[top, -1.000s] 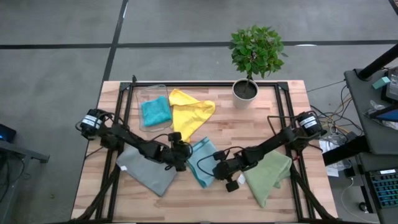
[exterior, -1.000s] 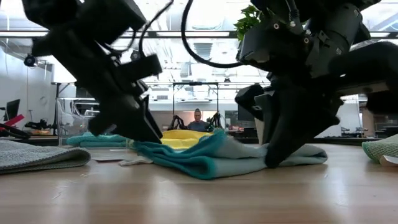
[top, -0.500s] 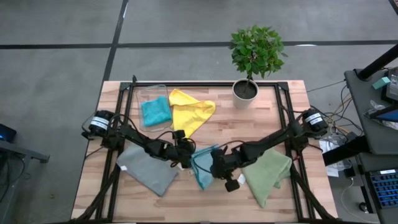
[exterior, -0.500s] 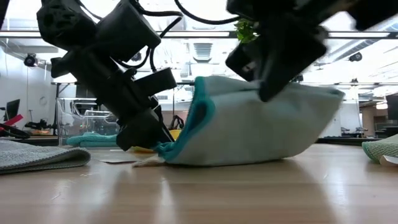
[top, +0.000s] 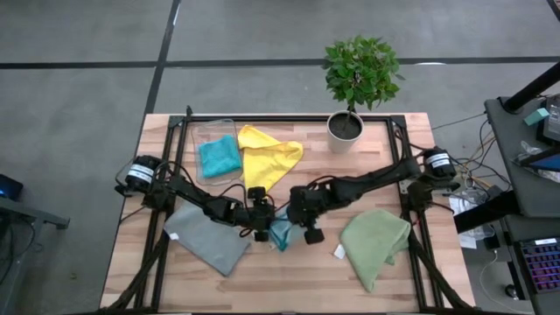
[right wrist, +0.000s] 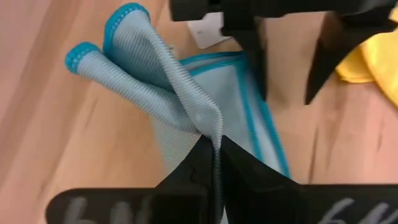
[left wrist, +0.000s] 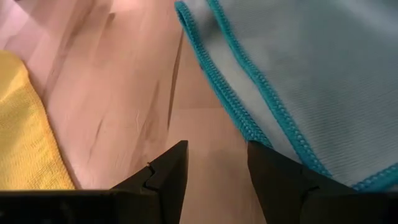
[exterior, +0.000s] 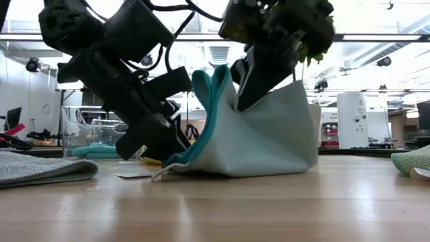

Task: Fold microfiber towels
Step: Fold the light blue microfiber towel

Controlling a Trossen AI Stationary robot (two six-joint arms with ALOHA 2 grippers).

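Carrying the pinched edge of the light blue towel (top: 281,233) upward, your right hand (top: 300,217) has also moved a little back and slightly left, staying near your left hand (top: 261,219) over the last second. In the low view the cloth, which lay flat a second ago, now stands up in a tall fold with its teal-stitched hem at the top and its lower edge on the wood. That looks like the half-fold under way: the lifted side is being brought over toward the pinned side, and it has yet to be laid down. Your right hand is clamped shut on a doubled ridge of the light blue towel, seen gathered between its fingers in the right wrist view. Your left hand sits low at the towel's left corner with its fingers parted; the hem lies just ahead of them and I cannot tell that they grip it. So the towel hangs below and left of the right hand, between the two hands, near the middle of the counter. The grey towel (top: 208,241) lies near left, the yellow towel (top: 267,157) farther back, the teal towel (top: 219,156) in the clear bin (top: 199,131).
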